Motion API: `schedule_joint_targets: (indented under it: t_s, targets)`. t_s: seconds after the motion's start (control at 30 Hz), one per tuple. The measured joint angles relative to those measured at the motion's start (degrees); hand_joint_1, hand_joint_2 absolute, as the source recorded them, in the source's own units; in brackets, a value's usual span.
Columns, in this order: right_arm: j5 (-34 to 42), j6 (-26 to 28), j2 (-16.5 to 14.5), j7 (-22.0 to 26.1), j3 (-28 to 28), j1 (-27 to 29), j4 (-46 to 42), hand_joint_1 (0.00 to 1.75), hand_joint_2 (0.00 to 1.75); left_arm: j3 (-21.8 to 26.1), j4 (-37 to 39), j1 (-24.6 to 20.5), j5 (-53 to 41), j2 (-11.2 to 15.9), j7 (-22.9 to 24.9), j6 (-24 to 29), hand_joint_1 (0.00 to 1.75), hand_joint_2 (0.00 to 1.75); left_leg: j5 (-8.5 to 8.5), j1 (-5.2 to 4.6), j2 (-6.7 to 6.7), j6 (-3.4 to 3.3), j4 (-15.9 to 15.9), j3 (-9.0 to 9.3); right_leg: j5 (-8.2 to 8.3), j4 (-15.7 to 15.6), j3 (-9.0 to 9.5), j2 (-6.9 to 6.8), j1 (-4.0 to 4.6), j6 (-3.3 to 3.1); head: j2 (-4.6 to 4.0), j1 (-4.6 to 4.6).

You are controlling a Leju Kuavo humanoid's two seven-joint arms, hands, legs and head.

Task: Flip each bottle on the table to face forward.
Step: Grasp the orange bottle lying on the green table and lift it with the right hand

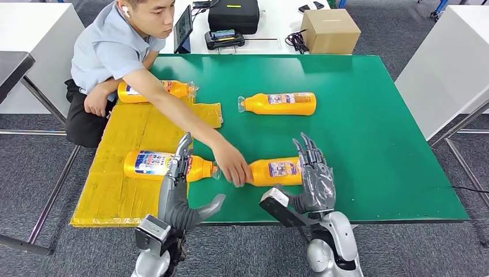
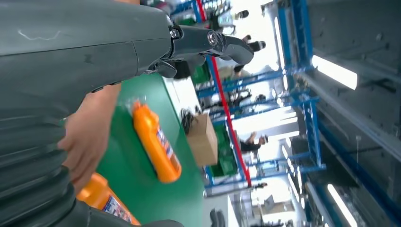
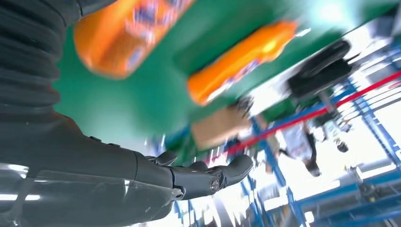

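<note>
Both robot hands, left hand [image 1: 176,193] and right hand [image 1: 314,176], hover open over the green table [image 1: 369,138]; a person's hand [image 1: 232,164] touches the nearest bottle [image 1: 277,171].

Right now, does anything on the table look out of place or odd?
Yes. A person's hand reaches between the robot's raised hands and grips the neck of the nearest bottle on the green table. All four bottles lie on their sides; nothing spilled.

person's hand [image 1: 232,165] hides bottle [image 1: 275,171] cap

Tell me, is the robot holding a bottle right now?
No, the left hand and right hand are open and empty; a person's hand touches one bottle.
</note>
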State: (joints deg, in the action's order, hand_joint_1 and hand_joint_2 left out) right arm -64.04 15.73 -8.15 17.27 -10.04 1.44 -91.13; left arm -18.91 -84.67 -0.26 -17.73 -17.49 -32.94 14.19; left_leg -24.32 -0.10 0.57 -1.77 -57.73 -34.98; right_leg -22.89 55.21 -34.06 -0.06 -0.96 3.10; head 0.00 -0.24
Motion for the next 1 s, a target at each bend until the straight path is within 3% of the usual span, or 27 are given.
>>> schedule_joint_targets:
  t_s: [0.17,0.33,0.53,0.67,1.0]
  targets:
    - [-11.85,4.58,2.23,-4.22,-1.64,-0.84,0.77,0.00,1.75,0.54,0.42,0.01,3.73,-0.17,2.25,-3.33,0.00,1.75,0.00,0.01,-0.01,0.00,0.00,0.00,0.00,0.00,-0.01,0.00,0.01,0.00,0.00,0.00]
    - [-14.33,2.00,4.49,-6.57,-2.80,-1.18,1.97,0.00,1.75,2.24,0.89,0.40,6.41,-0.51,3.38,-5.68,0.00,1.75,0.00,0.01,0.00,0.00,0.00,0.00,0.00,0.00,-0.01,0.00,0.01,0.00,0.00,-0.01]
    - [-2.47,-8.17,7.53,-5.69,-3.22,-1.26,3.70,0.00,1.75,3.92,0.92,1.04,9.37,-0.86,6.34,-8.82,0.00,1.75,0.00,0.00,0.01,0.00,0.00,-0.02,0.00,0.00,-0.01,0.00,0.00,0.00,0.00,0.00]
    - [4.13,-12.15,9.19,-5.68,-2.93,-1.57,5.02,0.00,1.75,4.55,1.03,1.12,11.54,-1.01,9.15,-10.13,0.00,1.75,-0.01,0.00,0.01,0.00,0.00,-0.01,0.00,0.00,-0.01,0.00,0.00,0.00,0.00,-0.02]
    - [4.84,-13.06,13.71,-7.60,-2.90,-2.52,6.07,0.00,1.75,4.72,1.15,1.14,11.07,-1.09,11.82,-10.13,0.00,1.75,-0.01,0.00,0.00,0.00,0.00,-0.01,0.00,0.00,-0.01,0.00,0.00,0.00,0.00,-0.01]
